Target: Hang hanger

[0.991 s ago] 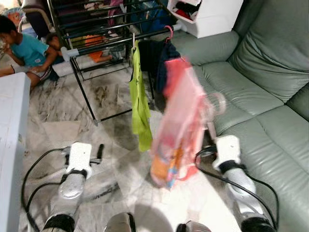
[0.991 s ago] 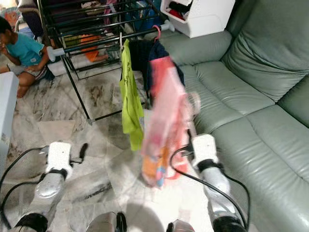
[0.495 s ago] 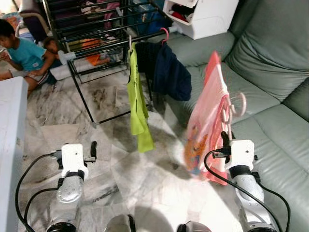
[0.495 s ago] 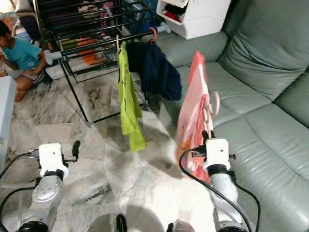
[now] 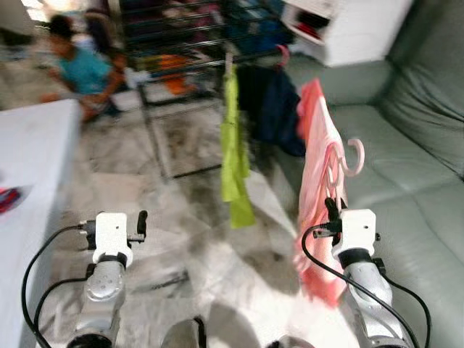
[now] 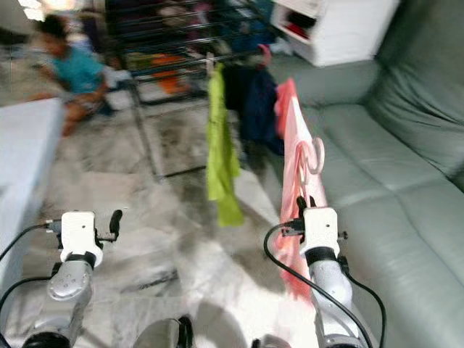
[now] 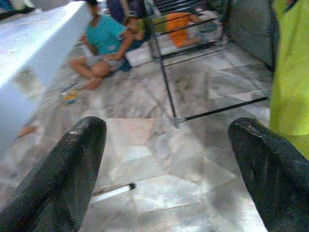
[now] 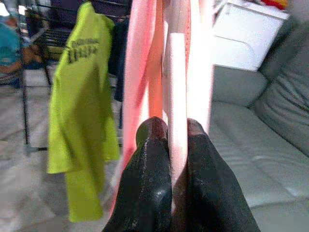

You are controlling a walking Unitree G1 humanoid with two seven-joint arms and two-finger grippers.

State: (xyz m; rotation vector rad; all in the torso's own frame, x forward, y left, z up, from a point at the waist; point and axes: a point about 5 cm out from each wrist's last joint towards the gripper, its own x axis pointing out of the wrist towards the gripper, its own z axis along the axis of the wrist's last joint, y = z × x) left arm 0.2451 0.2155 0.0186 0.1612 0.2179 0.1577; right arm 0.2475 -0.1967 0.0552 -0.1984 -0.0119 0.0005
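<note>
1. The hanger (image 5: 341,161) is pink, its hook curling up and to the right, and it carries a pink garment (image 5: 316,196) that drapes down in front of the right arm.
2. The right gripper (image 8: 171,145) is closed on the hanger, its two black fingers (image 8: 149,164) pinching the pale pink plastic between them, held up in front of the sofa (image 5: 413,167).
3. The left gripper (image 7: 164,159) is open, fingers spread wide apart with nothing between them, held low over the marble floor (image 5: 188,239).
4. Beyond the pink garment stands a black drying rack (image 5: 196,51); a lime green shirt (image 5: 233,152) and a dark garment (image 5: 272,109) hang from its front rail.
5. The pink garment is just right of the dark garment, apart from the rail.
6. A white counter (image 5: 32,167) is on the left.
7. A person in a teal shirt (image 5: 83,69) sits on the floor beyond it, blurred.
</note>
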